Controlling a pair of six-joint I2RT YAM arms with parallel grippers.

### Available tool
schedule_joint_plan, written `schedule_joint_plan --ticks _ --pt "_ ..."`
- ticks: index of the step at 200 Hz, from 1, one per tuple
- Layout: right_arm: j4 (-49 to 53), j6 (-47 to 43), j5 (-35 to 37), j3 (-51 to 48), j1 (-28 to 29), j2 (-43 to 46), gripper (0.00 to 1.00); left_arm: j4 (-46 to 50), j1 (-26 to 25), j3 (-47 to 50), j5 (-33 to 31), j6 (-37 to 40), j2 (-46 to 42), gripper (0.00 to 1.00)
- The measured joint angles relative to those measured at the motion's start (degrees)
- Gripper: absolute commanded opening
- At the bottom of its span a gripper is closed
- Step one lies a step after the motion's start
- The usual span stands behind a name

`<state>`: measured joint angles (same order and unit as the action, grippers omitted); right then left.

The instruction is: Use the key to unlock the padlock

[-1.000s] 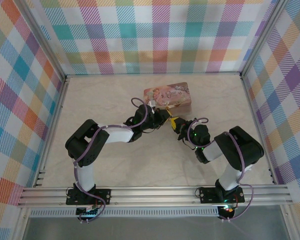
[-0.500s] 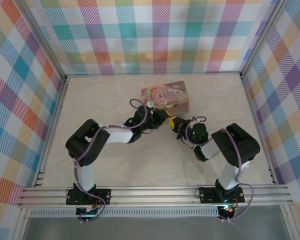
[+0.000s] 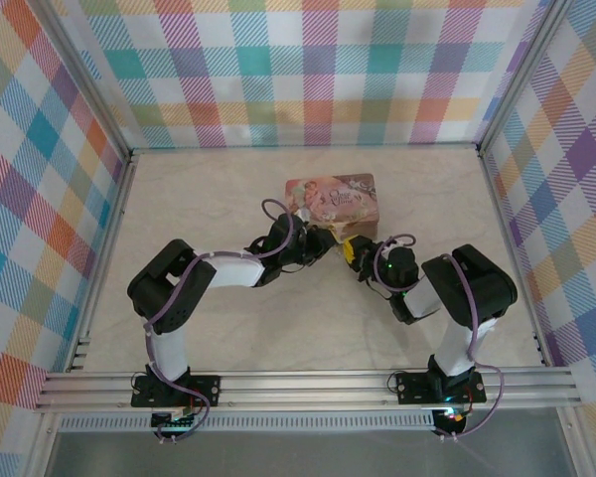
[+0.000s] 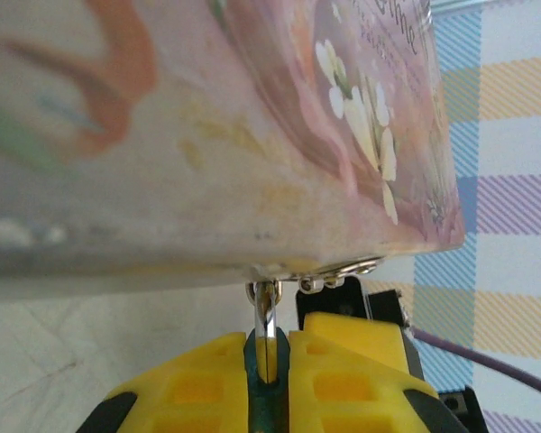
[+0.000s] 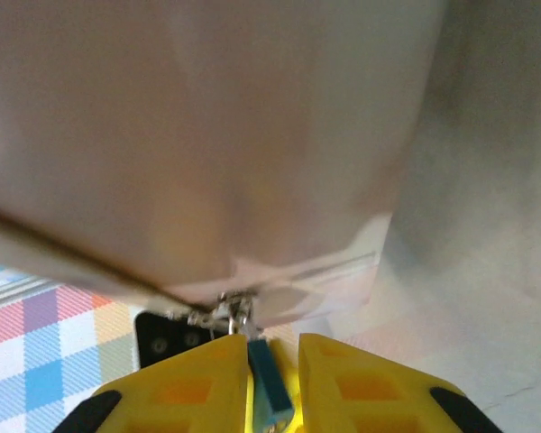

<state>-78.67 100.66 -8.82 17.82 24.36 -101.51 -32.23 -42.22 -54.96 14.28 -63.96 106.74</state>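
padlock (image 4: 266,390): located at the near long edge of the pink illustrated tin (image 4: 207,135), roughly at the centre of the table (image 3: 209,209). in the left wrist view its dark teal body sits between the two yellow pads (image 4: 194,388) of the left gripper (image 4: 270,341). its silver shackle stands upright out of the pads and runs up into the small silver hasp loops (image 4: 343,269) on the lower rim of the tin.

left gripper: jaws closed on the padlock body, one pad against each side, with no gap visible. a purple cable (image 4: 487,361) passes behind the right-hand pad.

right gripper (image 5: 272,347): pads stand slightly apart. a narrow blue slab (image 5: 270,392) occupies the gap and leans against the pad on the left of the right wrist view. contact with the other pad cannot be confirmed, so it cannot be told whether these jaws are gripping. the slab matches the colour of the padlock's blue patch, but whether it is the same body cannot be told. just above the slab, a cluster of small silver rings (image 5: 233,311) touches the rim of the tin. the tin is blurred and very near the camera in this view.

top external view: both grippers meet tip to tip just beside the near edge of the tin, the left arm reaching in from the left and the right arm from the right. the tin lies flat, picture side up, with its long side across the table. checked walls (image 3: 298,70) enclose the table on three sides.
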Motion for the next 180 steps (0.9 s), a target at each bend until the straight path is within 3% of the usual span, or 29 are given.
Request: schedule_joint_plan --ticks 117,180 --pt "7.6 -7.3 -8.3 -3.9 -1.9 5.0 0.23 8.2 -0.5 -0.4 0.6 3.4 -1.3 0.13" --pt "14.3 -10.6 -10.8 -3.9 0.5 11.7 0.22 8.2 -0.5 -0.5 0.6 3.4 -1.3 0.13"
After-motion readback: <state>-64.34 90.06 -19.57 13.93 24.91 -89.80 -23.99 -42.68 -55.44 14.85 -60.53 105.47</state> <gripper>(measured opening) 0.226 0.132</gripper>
